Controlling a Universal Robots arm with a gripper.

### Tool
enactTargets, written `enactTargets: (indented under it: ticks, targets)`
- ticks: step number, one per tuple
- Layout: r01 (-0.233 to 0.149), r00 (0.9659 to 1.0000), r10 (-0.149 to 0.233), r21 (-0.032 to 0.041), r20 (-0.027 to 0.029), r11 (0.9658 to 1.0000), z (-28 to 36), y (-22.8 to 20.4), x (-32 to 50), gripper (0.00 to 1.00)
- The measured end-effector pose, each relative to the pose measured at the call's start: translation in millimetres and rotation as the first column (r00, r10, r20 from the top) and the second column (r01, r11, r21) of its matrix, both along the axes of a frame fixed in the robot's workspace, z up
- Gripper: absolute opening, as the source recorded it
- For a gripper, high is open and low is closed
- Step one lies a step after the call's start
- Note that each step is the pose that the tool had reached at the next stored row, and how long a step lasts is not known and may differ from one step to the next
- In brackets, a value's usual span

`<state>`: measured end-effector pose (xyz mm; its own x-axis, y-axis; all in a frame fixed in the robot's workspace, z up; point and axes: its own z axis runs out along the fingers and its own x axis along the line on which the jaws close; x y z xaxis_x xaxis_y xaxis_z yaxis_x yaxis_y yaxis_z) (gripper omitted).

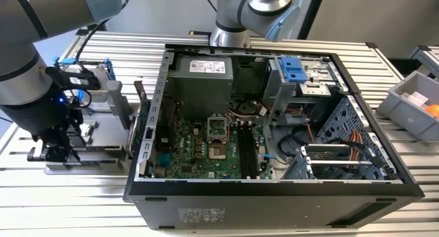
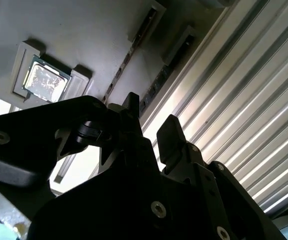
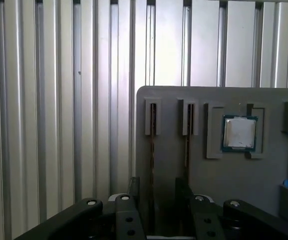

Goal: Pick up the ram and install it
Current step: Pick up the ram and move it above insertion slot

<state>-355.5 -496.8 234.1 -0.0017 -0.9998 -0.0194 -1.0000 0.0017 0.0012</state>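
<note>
Claw [image 3: 157, 183] body cropped; ram [image 3: 152, 150] lower end hidden.

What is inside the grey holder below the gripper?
In the first wrist view the grey holder holds two RAM sticks on edge in slots and a processor in a recess. The open gripper straddles one stick and hides both sticks' near ends.

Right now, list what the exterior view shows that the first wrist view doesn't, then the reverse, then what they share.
Exterior view: the open computer case, its motherboard and a grey bin at the exterior view's right.
First wrist view: two ram sticks standing on edge in slots, a processor chip in a recess beside them, and the jaws, apart, close to the sticks.
Shared: the ribbed metal table and the grey holder resting on it.
</note>
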Motion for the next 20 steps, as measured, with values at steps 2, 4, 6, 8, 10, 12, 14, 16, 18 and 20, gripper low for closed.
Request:
enactTargets:
  ticks: [2,4,6,8,10,12,14,16,18,20]
  targets:
    - [0.000,1.0000,0.000,-0.0001,0.0000,1.0000,-1.9,-0.4,0.0,1.00]
    - [0.000,1.0000,0.000,-0.0001,-0.0001,1.0000,-3.8,-0.6,0.0,1.00]
    - [0.000,1.0000,0.000,-0.0002,-0.0001,1.0000,-5.8,-0.6,0.0,1.00]
    - [0.000,1.0000,0.000,-0.0003,0.0000,1.0000,-7.9,-0.6,0.0,1.00]
    - [0.000,1.0000,0.000,-0.0004,-0.0001,1.0000,-9.9,-0.6,0.1,1.00]
    - [0.000,1.0000,0.000,-0.0003,0.0000,1.0000,-12.1,-0.6,0.0,1.00]
    - [0.000,1.0000,0.000,-0.0003,0.0000,1.0000,-14.5,-0.6,0.1,1.00]
    - [0.000,1.0000,0.000,-0.0004,-0.0001,1.0000,-16.7,-0.6,0.0,1.00]
    - [0.000,1.0000,0.000,-0.0004,-0.0001,1.0000,-19.3,-0.6,0.0,1.00]
    - [0.000,1.0000,0.000,-0.0004,-0.0002,1.0000,-21.7,-0.6,0.0,1.00]
